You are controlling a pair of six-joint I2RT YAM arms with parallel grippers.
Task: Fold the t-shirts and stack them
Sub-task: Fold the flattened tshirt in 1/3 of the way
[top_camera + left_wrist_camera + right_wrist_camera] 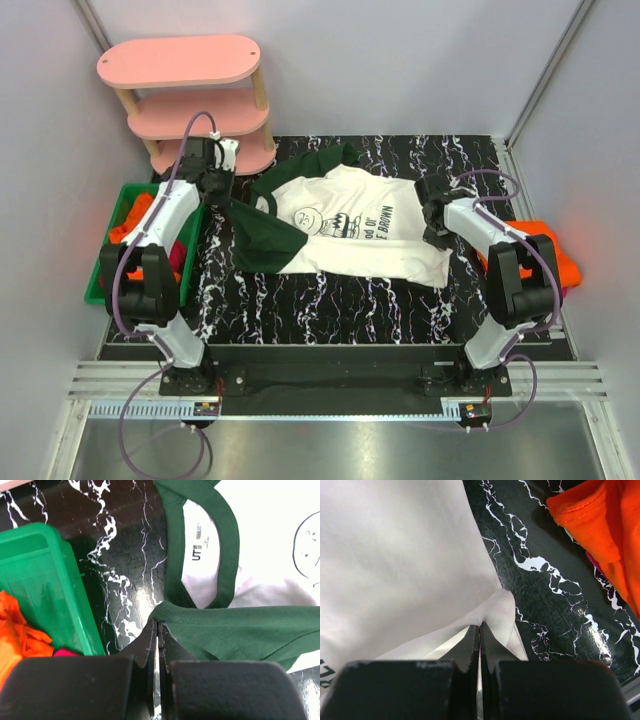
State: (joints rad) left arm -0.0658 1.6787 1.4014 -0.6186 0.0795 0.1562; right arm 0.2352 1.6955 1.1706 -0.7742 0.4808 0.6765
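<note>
white t-shirt: white body, dark green sleeves and neck band, black cartoon face and lettering. counter: black, white marble veining. bin: bright green, with orange cloth and magenta cloth inside. orange t-shirt at right: plain bright orange. shelf: pink boards, pale wood posts.
</note>
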